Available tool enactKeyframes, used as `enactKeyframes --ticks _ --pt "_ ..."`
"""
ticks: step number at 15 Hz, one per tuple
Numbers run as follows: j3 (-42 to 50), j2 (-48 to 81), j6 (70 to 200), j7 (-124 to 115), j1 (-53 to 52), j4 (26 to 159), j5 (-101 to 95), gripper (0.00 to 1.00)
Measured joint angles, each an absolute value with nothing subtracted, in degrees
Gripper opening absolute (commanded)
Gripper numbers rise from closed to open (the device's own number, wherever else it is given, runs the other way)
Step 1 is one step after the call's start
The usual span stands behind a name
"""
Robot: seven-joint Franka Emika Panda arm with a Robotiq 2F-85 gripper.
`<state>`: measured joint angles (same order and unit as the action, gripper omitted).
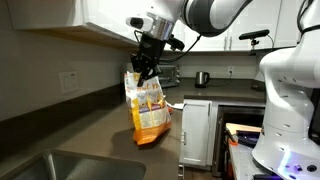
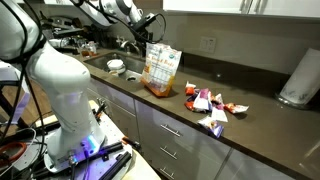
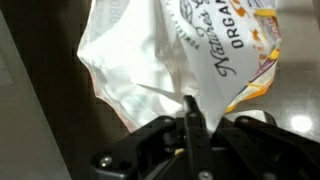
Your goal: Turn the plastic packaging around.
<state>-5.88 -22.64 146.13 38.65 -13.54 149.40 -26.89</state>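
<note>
The plastic packaging [image 1: 148,108] is a tall stand-up pouch, cream above and orange below, standing on the dark counter. It also shows in an exterior view [image 2: 161,70] and fills the wrist view [image 3: 190,45], where printed lettering is visible. My gripper [image 1: 144,66] comes down from above and is shut on the pouch's top edge; it also shows in an exterior view [image 2: 150,42]. In the wrist view the fingers [image 3: 192,110] are pressed together with the white top of the pouch pinched between them.
A sink [image 1: 60,163] lies in the counter near the pouch, also visible in an exterior view [image 2: 112,66]. Several small snack wrappers [image 2: 210,108] lie on the counter beside the pouch. A white paper-towel roll [image 2: 300,78] stands farther along. A kettle [image 1: 201,78] stands at the back.
</note>
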Motion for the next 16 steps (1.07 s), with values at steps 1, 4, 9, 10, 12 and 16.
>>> enactKeyframes --ticks 1,4,9,10,12,16 --pt "-5.87 -22.56 146.16 39.37 -13.62 149.4 -26.9 0.39" --pt "-5.44 -22.87 144.25 42.55 -14.82 149.13 -24.3 0.57" --pt "-5.45 -27.0 129.6 45.2 -15.57 145.61 -21.9 0.91" --pt "-5.42 -28.16 124.91 46.48 -15.89 144.33 -20.74 0.96" --pt "-5.35 -30.51 116.15 49.33 -16.56 141.61 -18.85 1.0" --pt "-5.03 -33.89 99.41 53.05 -18.08 135.8 -12.62 1.0"
